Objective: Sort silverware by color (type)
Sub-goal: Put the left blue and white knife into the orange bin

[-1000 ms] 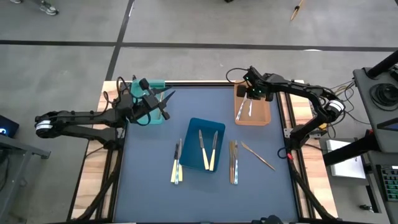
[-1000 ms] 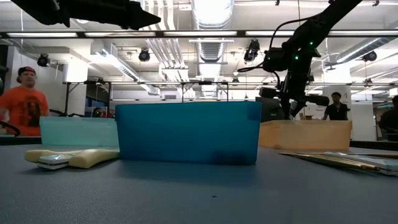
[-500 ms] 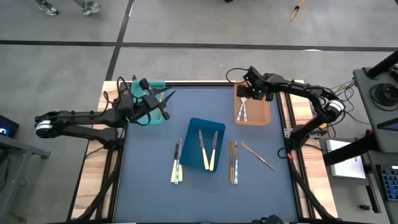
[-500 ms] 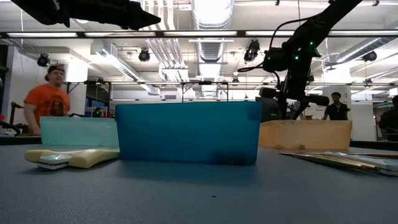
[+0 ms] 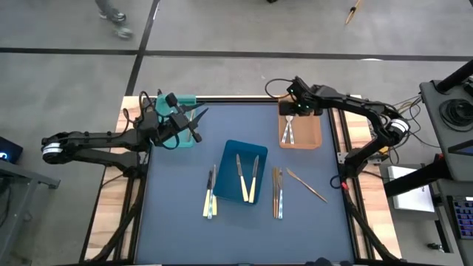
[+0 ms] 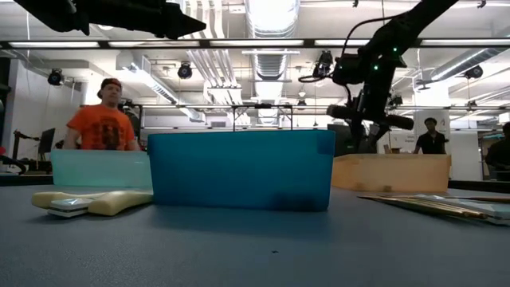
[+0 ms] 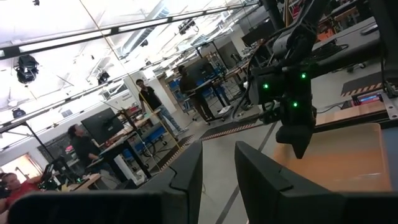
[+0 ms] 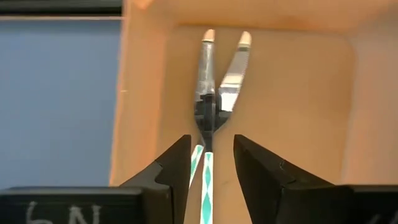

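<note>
Grey concrete floor (image 5: 222,29), ceiling lights (image 6: 271,16), person in orange shirt (image 6: 103,127).

Orange tray (image 5: 316,137), teal-and-white patterned handles (image 8: 203,174); blue tray (image 5: 230,151), cream utensils (image 5: 246,177); teal tray (image 5: 185,101); navy table (image 5: 177,229).

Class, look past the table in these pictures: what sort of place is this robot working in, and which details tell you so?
Probably a robotics lab or workshop. Bare ducts and strip lights run along the open ceiling, workbenches with monitors fill the room, and people stand among them behind the table.
</note>
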You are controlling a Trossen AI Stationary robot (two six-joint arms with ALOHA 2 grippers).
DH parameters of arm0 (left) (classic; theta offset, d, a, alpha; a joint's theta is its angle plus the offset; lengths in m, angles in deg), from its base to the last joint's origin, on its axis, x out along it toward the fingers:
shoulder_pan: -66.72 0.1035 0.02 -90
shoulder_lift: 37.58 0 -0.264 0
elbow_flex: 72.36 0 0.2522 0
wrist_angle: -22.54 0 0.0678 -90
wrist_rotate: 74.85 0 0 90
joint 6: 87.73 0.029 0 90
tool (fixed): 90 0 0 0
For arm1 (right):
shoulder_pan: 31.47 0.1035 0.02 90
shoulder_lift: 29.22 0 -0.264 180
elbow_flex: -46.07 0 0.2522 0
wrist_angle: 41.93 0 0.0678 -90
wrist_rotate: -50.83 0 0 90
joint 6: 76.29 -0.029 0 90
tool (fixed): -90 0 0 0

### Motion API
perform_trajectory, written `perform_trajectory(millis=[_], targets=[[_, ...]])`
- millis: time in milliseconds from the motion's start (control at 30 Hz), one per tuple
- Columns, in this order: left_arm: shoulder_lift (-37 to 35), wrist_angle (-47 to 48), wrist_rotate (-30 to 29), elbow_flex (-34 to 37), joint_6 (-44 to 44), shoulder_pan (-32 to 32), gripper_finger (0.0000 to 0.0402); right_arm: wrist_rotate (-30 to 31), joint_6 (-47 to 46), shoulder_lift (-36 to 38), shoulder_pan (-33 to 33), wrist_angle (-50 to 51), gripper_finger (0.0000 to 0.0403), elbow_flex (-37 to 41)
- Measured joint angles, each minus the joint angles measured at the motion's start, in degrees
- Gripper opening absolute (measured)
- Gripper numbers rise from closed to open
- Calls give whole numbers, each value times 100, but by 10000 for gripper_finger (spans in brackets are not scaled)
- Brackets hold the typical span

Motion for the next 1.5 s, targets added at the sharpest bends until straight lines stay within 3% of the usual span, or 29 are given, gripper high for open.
perform_trajectory(millis=[400, 567, 867, 1100, 1500], targets=[[1, 131, -2, 0, 0, 0, 77, 126, 585, 0, 286, 1029, 84, -361], [2, -111, -2, 0, 48, 2, 77, 449, 714, -68, 364, 955, 105, -107], [0, -839, 4, -46, 221, 1, 77, 461, 518, -390, 673, 861, 156, -99], [2, -993, -9, -52, 660, 1, 77, 492, 218, -674, 908, 849, 161, -99], [2, -955, -950, -52, 1351, 2, 77, 450, 194, -1236, 905, 726, 147, -101]])
